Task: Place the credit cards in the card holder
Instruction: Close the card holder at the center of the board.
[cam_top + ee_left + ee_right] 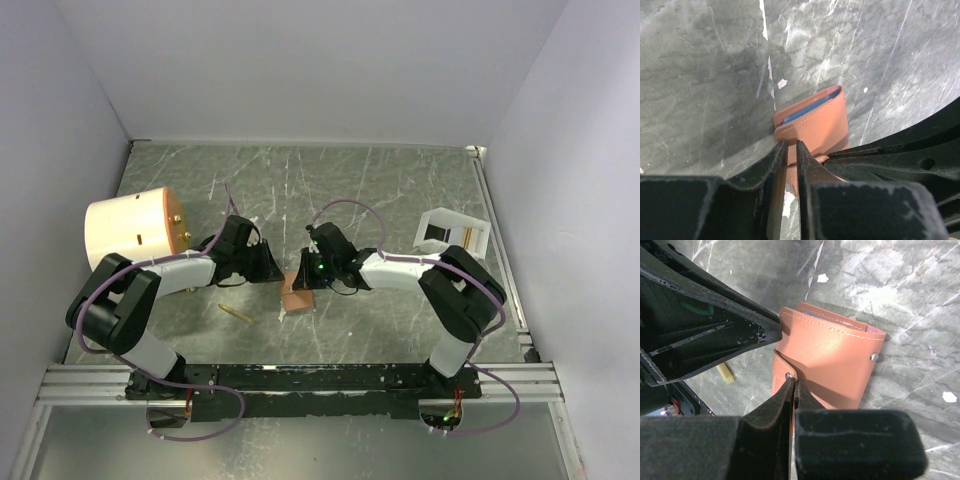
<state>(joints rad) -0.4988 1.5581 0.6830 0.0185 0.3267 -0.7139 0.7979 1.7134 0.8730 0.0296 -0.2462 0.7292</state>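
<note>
The tan card holder [298, 294] lies folded on the table between my two grippers. In the left wrist view the card holder [817, 125] shows the edge of a blue credit card [807, 110] tucked inside it. My left gripper [791, 144] is closed on the holder's near edge, with tan leather between its fingers. In the right wrist view my right gripper [794, 382] is shut on the snap tab of the holder [832, 360], just below the tab's stud. In the top view the left gripper [272, 272] and right gripper [303, 272] meet over the holder. No loose cards show.
A big cream cylinder [130, 232] stands at the left behind the left arm. A white open tray [450, 232] lies at the right. A small yellow stick [237, 314] lies on the table near the holder and also shows in the right wrist view [726, 372].
</note>
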